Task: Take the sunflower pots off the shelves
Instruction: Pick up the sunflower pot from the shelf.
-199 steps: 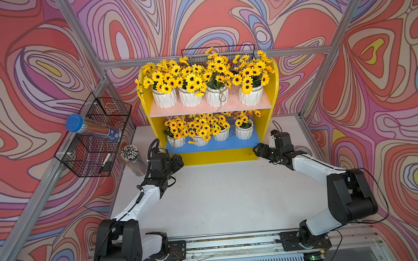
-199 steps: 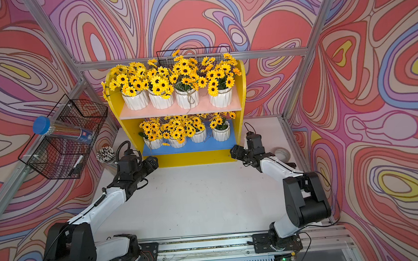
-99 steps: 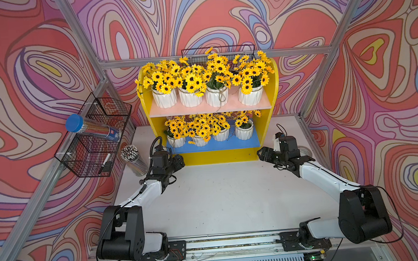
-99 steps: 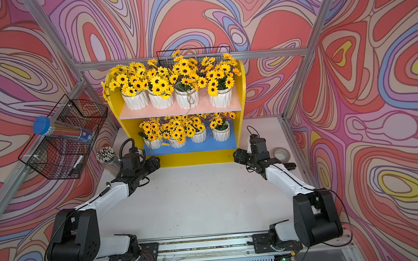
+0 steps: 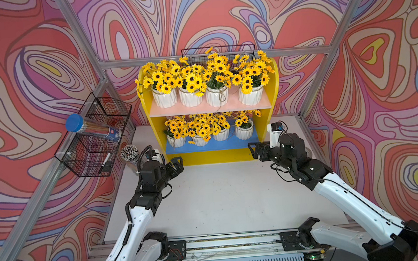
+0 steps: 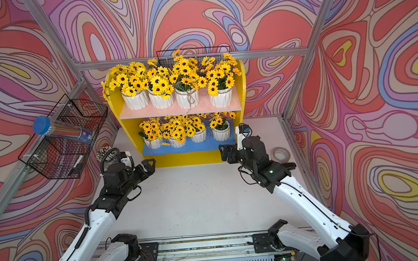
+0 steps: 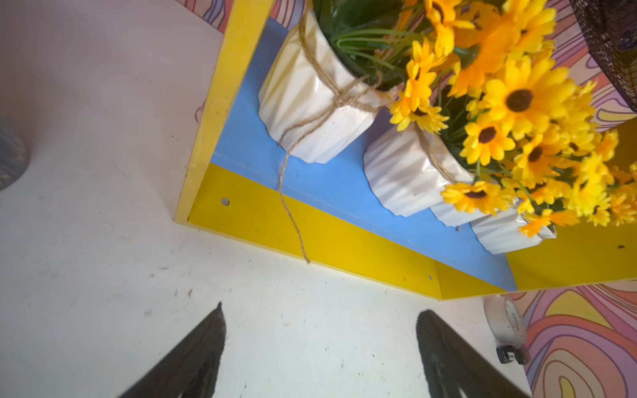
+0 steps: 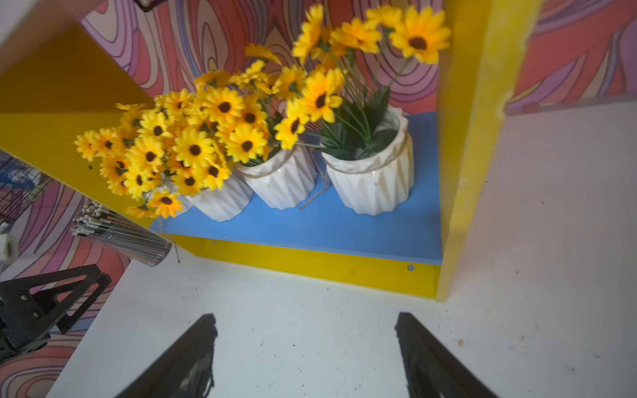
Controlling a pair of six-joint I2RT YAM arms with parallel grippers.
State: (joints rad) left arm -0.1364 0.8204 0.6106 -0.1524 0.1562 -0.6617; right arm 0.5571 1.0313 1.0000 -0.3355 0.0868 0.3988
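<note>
- Hovering well above the bench, the left fingers are spread wide with nothing between them. They sit just off the left front corner of the shelves.
- Same on the other side: the right fingers gape wide and empty, aimed at the right end of the blue lower board, near it but not touching.
- Against a second ago, both sets of tips have risen, the right set more. The arms behind them have changed too: both have stretched out, and their elbows have sunk toward the rail at the front.
- All eight sunflower pots are exactly where they stood a second back, and no pot has shifted.
- Four stand in a row on the pink upper board, their blooms crowding up against the wire basket behind.
- Four more stand on the blue board below, the left three packed close and the right one slightly apart.
- From the left wrist view, a loose strand of twine trails from the nearest lower pot across the blue board and over the yellow front edge.
</note>
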